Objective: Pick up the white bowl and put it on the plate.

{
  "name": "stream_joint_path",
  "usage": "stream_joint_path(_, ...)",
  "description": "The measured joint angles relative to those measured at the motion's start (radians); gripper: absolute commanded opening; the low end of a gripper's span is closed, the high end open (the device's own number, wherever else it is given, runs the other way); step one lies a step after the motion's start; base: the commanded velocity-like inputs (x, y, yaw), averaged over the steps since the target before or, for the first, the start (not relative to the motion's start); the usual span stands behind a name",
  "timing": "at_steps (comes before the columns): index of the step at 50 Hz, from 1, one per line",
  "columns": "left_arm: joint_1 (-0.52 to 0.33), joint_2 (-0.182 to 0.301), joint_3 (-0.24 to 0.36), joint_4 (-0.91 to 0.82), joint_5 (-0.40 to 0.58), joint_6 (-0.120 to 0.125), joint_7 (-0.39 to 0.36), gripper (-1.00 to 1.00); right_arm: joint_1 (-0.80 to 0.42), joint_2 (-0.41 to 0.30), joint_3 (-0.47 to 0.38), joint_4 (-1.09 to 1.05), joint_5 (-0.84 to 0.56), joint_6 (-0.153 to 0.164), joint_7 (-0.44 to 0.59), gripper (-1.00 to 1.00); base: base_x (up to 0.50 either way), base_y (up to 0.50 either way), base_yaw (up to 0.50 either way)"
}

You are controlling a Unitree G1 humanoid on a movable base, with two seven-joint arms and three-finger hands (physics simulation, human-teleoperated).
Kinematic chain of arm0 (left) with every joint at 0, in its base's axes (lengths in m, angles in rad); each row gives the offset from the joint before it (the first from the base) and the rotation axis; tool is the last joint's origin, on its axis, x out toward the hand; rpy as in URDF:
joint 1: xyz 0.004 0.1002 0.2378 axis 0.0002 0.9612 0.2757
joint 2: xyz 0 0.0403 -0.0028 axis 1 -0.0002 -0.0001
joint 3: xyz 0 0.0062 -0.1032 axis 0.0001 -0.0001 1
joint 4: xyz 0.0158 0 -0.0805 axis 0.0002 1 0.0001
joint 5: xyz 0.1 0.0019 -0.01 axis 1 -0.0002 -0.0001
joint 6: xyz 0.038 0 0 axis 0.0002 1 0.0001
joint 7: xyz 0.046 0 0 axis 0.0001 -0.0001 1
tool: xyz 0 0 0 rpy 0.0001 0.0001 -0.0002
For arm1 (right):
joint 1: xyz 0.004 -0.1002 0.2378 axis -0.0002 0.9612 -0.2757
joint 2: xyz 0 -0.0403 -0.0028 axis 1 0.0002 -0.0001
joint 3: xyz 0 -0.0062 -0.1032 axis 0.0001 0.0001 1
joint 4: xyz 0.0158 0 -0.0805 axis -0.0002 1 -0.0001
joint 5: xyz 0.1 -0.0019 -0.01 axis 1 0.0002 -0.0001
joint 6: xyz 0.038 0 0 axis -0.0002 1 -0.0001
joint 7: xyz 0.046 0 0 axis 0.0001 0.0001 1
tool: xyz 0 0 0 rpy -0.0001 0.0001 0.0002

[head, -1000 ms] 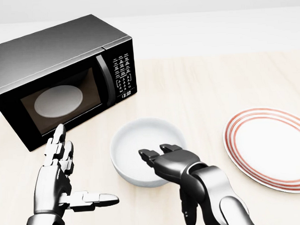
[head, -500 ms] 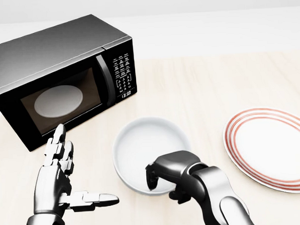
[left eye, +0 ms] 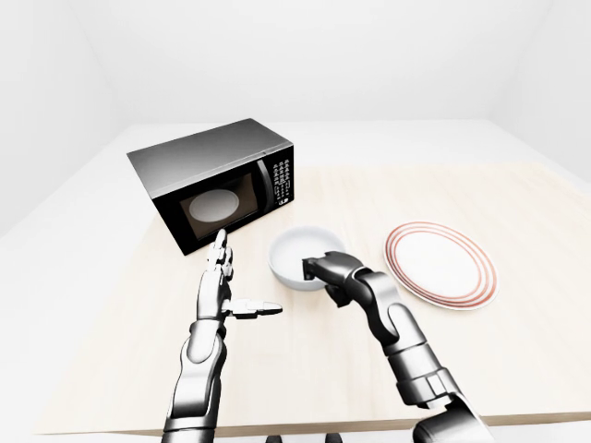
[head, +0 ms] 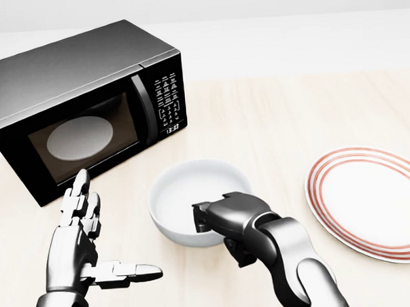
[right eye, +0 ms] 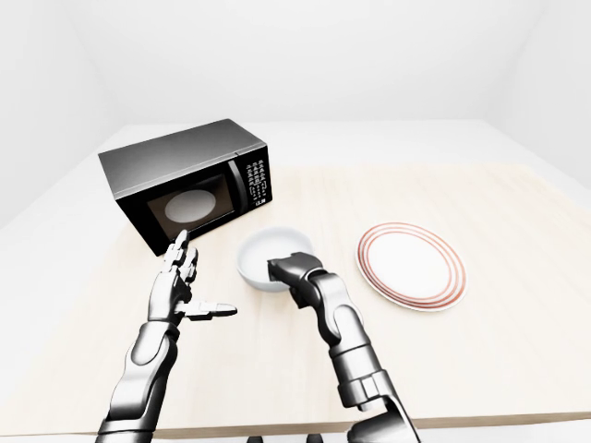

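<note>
The white bowl [head: 186,198] sits on the wooden table, below the microwave in the head view. My dark right hand [head: 218,224] is shut on the bowl's near rim, fingers curled over its lower right edge. The plate [head: 370,200], white with red rings, lies flat to the bowl's right, a hand's width of bare wood between them. My silver left hand [head: 104,250] hovers open to the left of the bowl, fingers straight and thumb pointing toward it, touching nothing.
A black microwave [head: 80,104] with its door shut stands at the upper left, close behind the bowl. The light wooden table [left eye: 517,351] stretches wide to the right and toward the bottom of the eye views.
My right hand went from open fingers on the bowl's rim to a closed grip on it. The bowl has slid slightly left. The left hand has not moved.
</note>
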Motion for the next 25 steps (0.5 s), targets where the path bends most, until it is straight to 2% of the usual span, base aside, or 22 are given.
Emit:
stream_joint_path(12, 0.0, 0.0, 0.0, 0.0, 0.0, 0.0, 0.0, 1.0, -0.083, 0.001, -0.022, 0.038, 0.069, 0.0, -0.144, -1.0, 0.0, 0.0, 0.0)
stream_joint_path(25, 0.0, 0.0, 0.0, 0.0, 0.0, 0.0, 0.0, 1.0, -0.12, -0.002, -0.028, 0.074, 0.092, 0.0, -0.278, -1.0, 0.0, 0.0, 0.0)
